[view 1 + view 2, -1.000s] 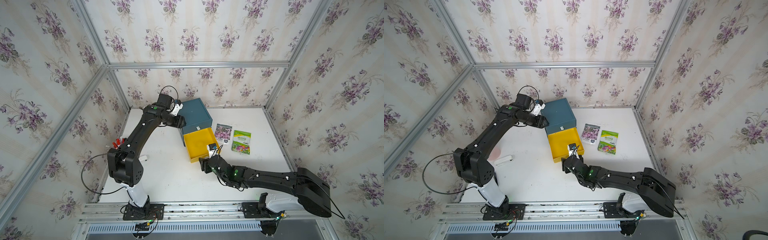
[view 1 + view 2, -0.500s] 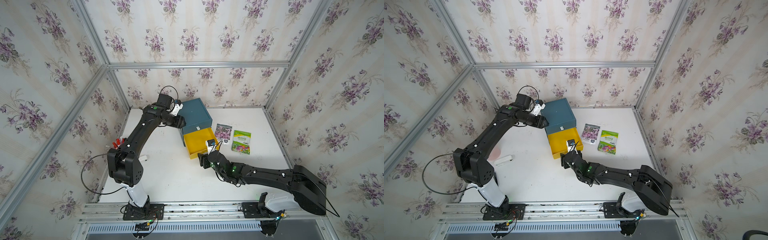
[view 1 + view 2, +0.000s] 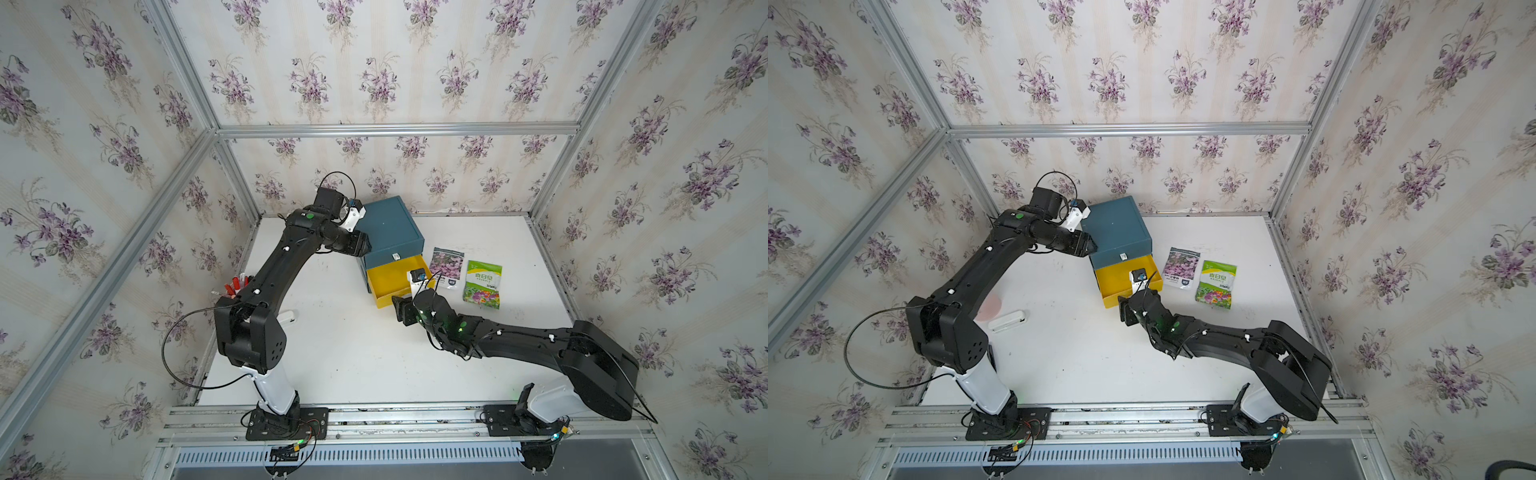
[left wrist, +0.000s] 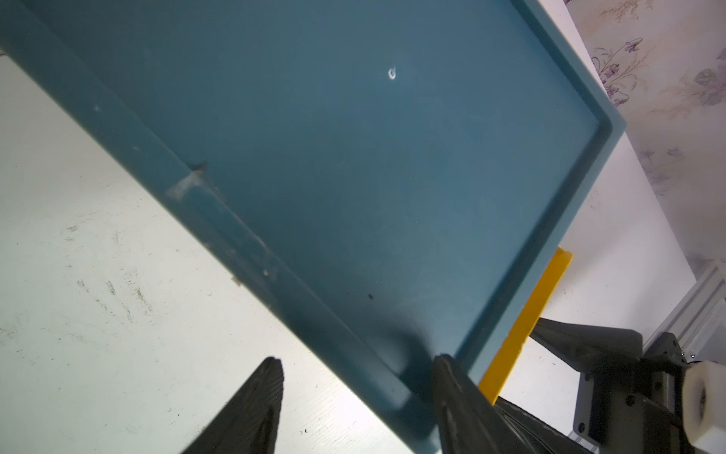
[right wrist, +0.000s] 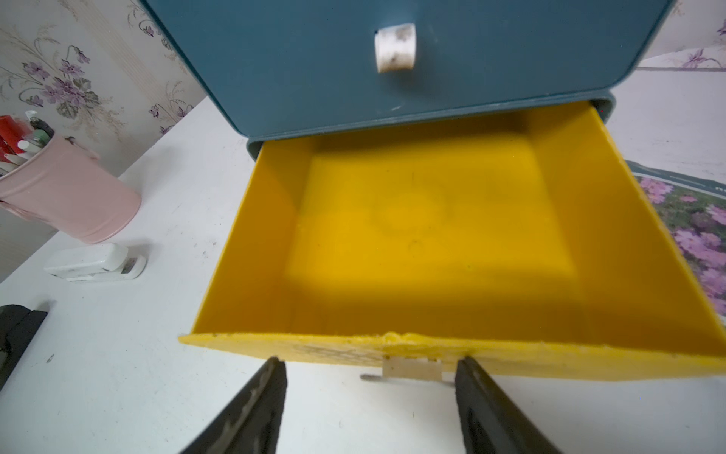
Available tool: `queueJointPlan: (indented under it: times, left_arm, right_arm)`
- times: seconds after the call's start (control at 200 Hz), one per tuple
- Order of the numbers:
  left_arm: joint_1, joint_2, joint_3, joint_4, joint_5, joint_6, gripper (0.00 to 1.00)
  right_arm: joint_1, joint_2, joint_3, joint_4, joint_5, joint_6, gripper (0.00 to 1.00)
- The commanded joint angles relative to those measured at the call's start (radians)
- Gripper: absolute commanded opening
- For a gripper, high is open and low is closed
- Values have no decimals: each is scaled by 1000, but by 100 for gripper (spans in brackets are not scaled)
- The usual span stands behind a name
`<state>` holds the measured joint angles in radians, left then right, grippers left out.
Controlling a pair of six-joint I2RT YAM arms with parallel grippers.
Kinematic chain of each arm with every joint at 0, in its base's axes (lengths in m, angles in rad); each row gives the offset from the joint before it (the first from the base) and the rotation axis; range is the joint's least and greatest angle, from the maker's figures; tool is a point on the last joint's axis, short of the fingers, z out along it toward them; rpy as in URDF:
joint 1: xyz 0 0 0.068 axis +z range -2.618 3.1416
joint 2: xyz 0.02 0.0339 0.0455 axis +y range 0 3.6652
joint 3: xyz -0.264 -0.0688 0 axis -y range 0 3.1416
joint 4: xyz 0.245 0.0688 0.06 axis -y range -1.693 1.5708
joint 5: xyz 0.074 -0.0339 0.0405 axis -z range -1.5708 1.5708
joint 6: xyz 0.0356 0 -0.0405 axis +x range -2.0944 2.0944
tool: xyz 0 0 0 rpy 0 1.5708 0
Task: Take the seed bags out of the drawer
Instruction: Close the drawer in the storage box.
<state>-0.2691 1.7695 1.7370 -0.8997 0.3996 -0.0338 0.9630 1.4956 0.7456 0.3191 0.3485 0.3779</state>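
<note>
The right gripper has its jaws apart, one finger on each side of the small white handle without touching it. The handle sits on the front of the yellow drawer, which stands pulled out of the blue cabinet. The left gripper is also spread, astride a corner rim of the cabinet top; whether it touches there, I cannot say surely. On the table, just beside the drawer, the grey-topped seed bag with pink blossoms lies flat, and the green seed bag next to it.
</note>
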Motion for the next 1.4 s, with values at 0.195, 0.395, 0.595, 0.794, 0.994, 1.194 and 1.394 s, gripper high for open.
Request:
queueJointPlan:
  times: [0.195,0.395,0.595,0.794,0.994,1.194,1.394]
  left_arm:
    - [5,8,-10,-175,-70,37,64]
    - [7,9,-11,-174,-65,38,64]
    - [8,9,-10,-176,-62,39,64]
    - [10,7,-14,-179,-61,39,64]
    - [10,10,-12,-178,-56,39,64]
    - [9,20,-4,-179,-50,37,64]
    - [9,27,5,-181,-50,34,64]
  right_arm:
    - [-51,85,57,109,-69,-64,71]
    - [-73,167,106,179,-96,-80,71]
    - [-76,242,158,223,-73,-86,70]
    - [-85,284,184,258,-46,-83,70]
    - [-104,314,209,276,-41,-81,70]
    - [-126,327,223,284,-46,-80,70]
    - [-135,310,207,273,-57,-74,71]
